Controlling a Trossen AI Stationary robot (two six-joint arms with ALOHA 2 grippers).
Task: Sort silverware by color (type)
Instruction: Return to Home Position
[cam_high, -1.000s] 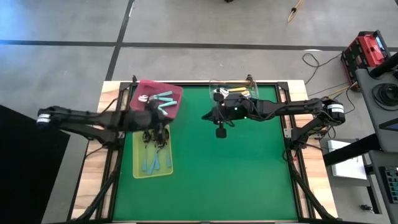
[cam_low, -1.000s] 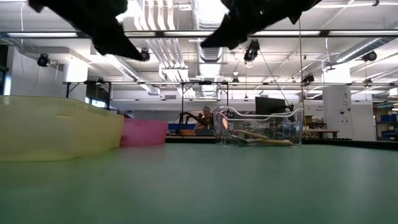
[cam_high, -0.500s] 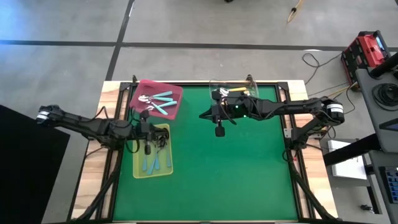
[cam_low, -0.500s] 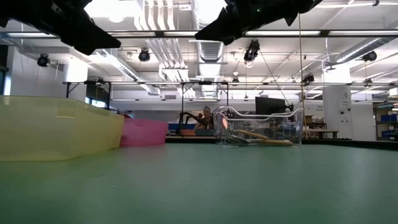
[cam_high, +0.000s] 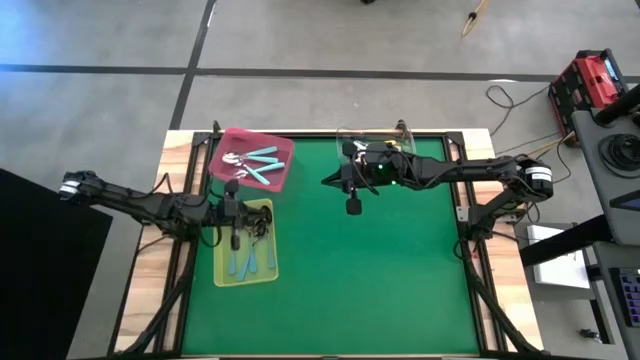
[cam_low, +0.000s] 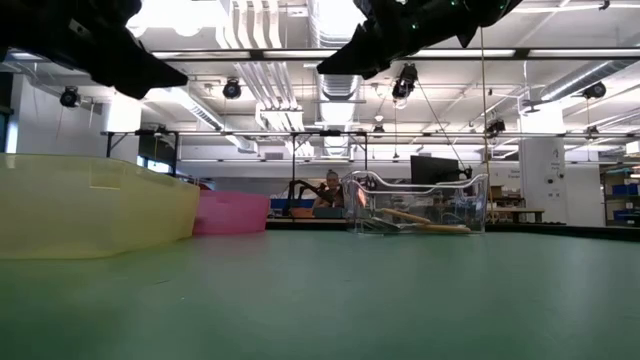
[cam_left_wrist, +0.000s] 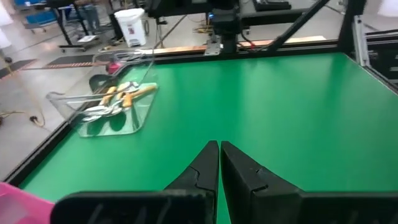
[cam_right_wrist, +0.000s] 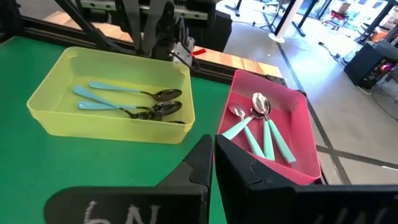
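We see a green-topped table (cam_high: 380, 270) under two dark arms. The left gripper (cam_left_wrist: 219, 163), fingers pressed together, hovers over a yellow-green plastic tray (cam_right_wrist: 50, 115) of light-blue-handled metal spoons (cam_right_wrist: 118, 90). The right gripper (cam_right_wrist: 213, 155), fingers likewise together, hangs near a clear plastic tray (cam_left_wrist: 134, 118) of orange-handled spoons (cam_left_wrist: 121, 96). Teal-handled spoons (cam_right_wrist: 267, 134) lie in a pink tray (cam_high: 240, 140).

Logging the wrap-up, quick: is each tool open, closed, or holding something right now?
Left tool: closed, holding nothing.
Right tool: closed, holding nothing.
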